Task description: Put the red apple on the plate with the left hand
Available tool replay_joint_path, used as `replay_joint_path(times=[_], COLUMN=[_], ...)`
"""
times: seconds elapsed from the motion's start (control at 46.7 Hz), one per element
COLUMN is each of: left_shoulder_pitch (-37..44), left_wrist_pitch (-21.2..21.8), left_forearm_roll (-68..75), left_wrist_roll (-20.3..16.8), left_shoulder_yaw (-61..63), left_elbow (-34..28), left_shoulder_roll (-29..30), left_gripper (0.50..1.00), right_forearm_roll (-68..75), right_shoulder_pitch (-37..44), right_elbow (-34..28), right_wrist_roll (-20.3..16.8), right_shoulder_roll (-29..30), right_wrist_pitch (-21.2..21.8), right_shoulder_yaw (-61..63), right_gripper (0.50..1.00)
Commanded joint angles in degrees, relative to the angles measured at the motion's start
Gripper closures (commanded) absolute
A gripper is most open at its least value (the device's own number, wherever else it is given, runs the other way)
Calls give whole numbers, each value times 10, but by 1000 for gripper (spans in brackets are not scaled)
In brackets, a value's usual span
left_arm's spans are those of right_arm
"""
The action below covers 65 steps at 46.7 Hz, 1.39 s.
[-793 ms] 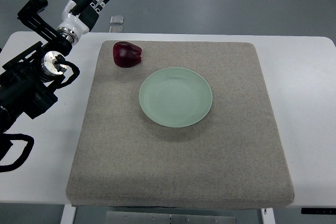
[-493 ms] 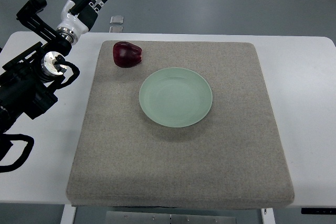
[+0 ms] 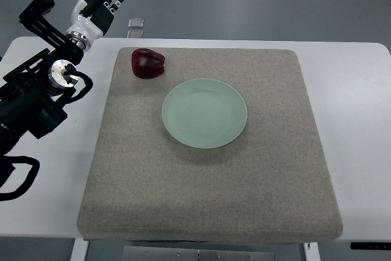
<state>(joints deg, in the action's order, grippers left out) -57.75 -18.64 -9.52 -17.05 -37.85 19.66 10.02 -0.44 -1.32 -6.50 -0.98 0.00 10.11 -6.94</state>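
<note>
Dark red apple (image 3: 148,63) lying on grey felt mat (image 3: 269,169), near its far left corner, just beside pale green plate (image 3: 204,112) but not touching it. Left hand (image 3: 98,8) hovering beyond white table (image 3: 354,90) edge, fingers spread, holding nothing, well apart from apple.

No legible text, label, brand, number or sign appears anywhere in the top view. The red apple (image 3: 148,63), the pale green plate (image 3: 204,113), the grey mat (image 3: 208,200) and the white counter (image 3: 357,126) are all unmarked. The small clear object (image 3: 135,25) beyond the counter's far edge may carry markings, but it is too small to tell.
</note>
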Motion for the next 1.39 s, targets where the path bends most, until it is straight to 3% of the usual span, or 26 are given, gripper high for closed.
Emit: replay_joint_path(times=[0.0,0.214,0.386,0.793,1.114,1.371], left_shoulder_pitch=[-1,-4,-14,-25,-46,-76], left_wrist_pitch=[4,42,45,45,41,42], left_forearm_roll=[1,12,59,294,563,612], left_wrist_roll=[0,1,1,4,4,4], left_shoulder_yaw=[0,11,11,12,17,176], left_elbow=[-1,-2,-2,4,26,47], left_shoulder_roll=[0,0,5,9,19,40], left_gripper=[514,525,534,544,538,536], right_forearm_roll=[0,0,0,0,0,0], right_shoulder_pitch=[0,0,0,0,0,0], right_elbow=[0,0,0,0,0,0], right_wrist_roll=[-1,-1,-1,0,-1,0], right_shoulder_roll=[0,0,0,0,0,0], right_wrist_pitch=[0,0,0,0,0,0], right_shoulder_yaw=[0,0,0,0,0,0], right_gripper=[536,536,536,536,536,536])
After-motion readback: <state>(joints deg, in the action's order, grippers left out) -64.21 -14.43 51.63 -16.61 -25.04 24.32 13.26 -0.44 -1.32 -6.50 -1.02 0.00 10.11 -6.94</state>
